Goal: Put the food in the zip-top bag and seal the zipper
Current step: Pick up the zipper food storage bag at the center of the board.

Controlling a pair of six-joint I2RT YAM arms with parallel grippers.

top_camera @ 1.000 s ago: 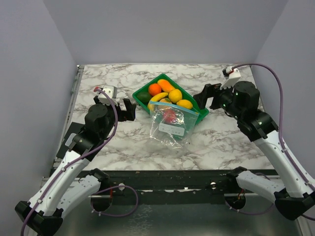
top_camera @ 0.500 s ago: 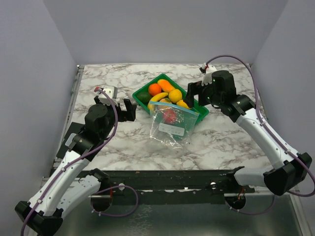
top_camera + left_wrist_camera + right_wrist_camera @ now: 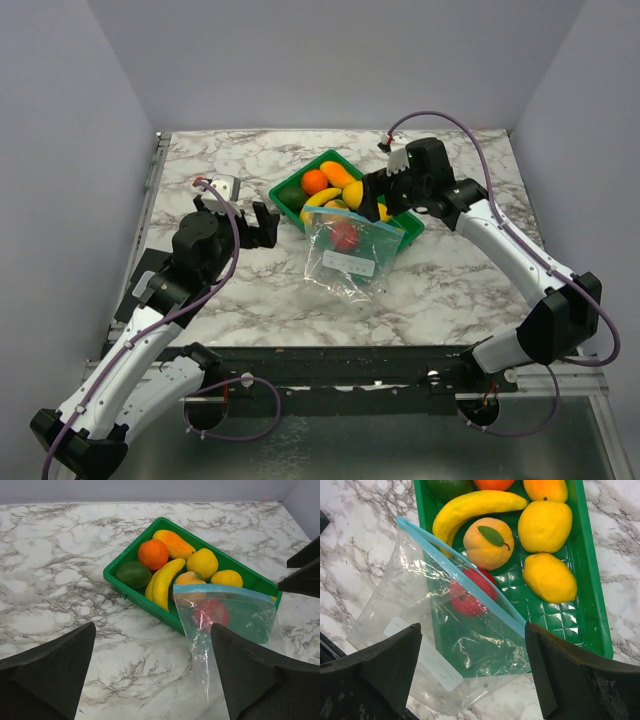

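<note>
Hovering with its jaws spread wide and nothing between them, the right gripper (image 3: 373,203) hangs over the near end of the green tray (image 3: 289,184), directly above the mouth of the zip-top bag (image 3: 345,262). In its wrist view the two dark fingers (image 3: 370,672) frame the scene. Beneath the gap between them lies the clear, crinkly bag, with its mouth end draped over the tray's corner and its white label (image 3: 427,656) toward the left finger. The zipper (image 3: 465,578), a light blue strip, runs slantwise under the jaws from upper left to lower right. A red piece (image 3: 470,595) shows through the film just on the bag's side of that strip; whether it sits inside the bag or under it cannot be told. Beyond the strip, further ahead of the jaws, the rest of the food (image 3: 545,524) rests in the tray. It includes a peach-coloured fruit (image 3: 485,545) with a green leaf, lemons (image 3: 550,577) and a banana (image 3: 475,504). At the far edge of the view are a dark green piece (image 3: 447,486), an orange and a mango.

The left gripper (image 3: 258,225) is likewise released, fingers wide apart and holding nothing, over the marble table (image 3: 460,270). The tray and the bag lie ahead of its jaws and somewhat to their right, well apart from them, with the bag's mouth toward its right finger.
</note>
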